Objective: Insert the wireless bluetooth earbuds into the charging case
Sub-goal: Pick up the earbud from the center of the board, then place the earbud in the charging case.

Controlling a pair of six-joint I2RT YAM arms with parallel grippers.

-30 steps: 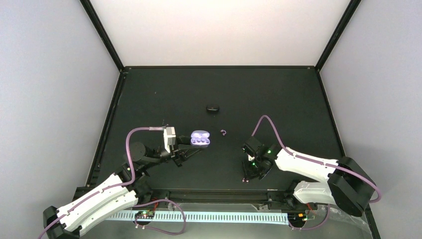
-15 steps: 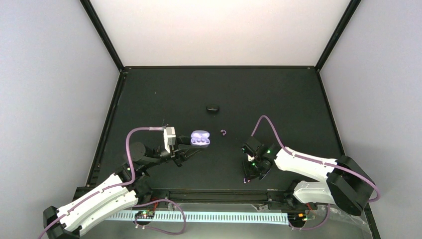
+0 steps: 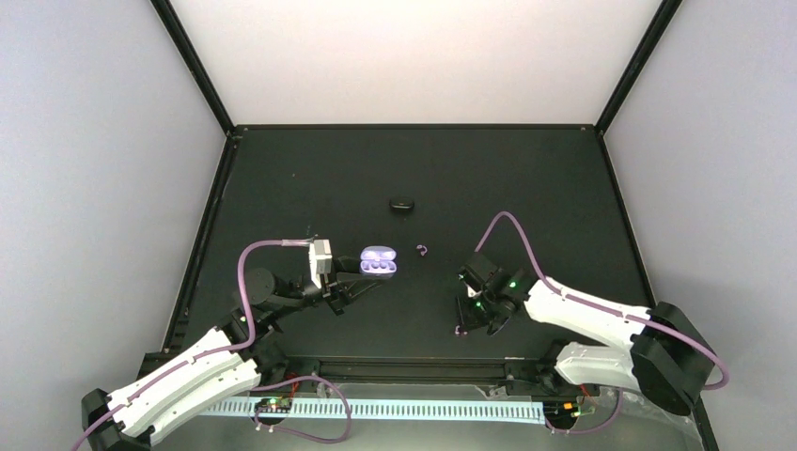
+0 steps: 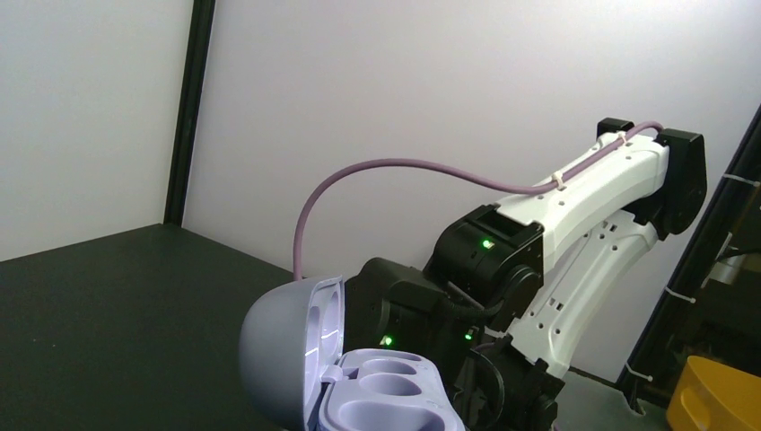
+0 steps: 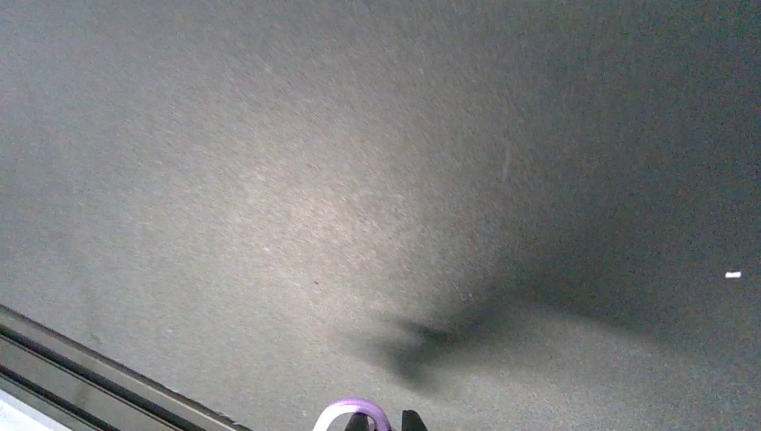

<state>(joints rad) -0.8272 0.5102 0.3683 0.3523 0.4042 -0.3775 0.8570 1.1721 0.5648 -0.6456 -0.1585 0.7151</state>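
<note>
Glare bleaches the charging case (image 3: pixel 379 262) in the overhead view, so its three wells (image 3: pixel 374 266) read only as faint dark spots. The left wrist view shows the case open with its lid (image 4: pixel 278 346) raised, but cuts off the lower edge. The left gripper (image 3: pixel 365 278) is clamped on the case from its near-left side, its fingers outside its own camera's frame. Well to the right of the case and nearer the front, the right gripper (image 3: pixel 461 329) points down at the table (image 3: pixel 564 188), jaws closed. A small purple loop (image 5: pixel 348 406) shows right at its fingertips, cropped by the frame edge; whether it is pinched cannot be told. Just right of the case lies a tiny purple hook (image 3: pixel 422 249), and beyond the case a black oval piece (image 3: pixel 402 203). The earbuds cannot be picked out against the dark surface.
</note>
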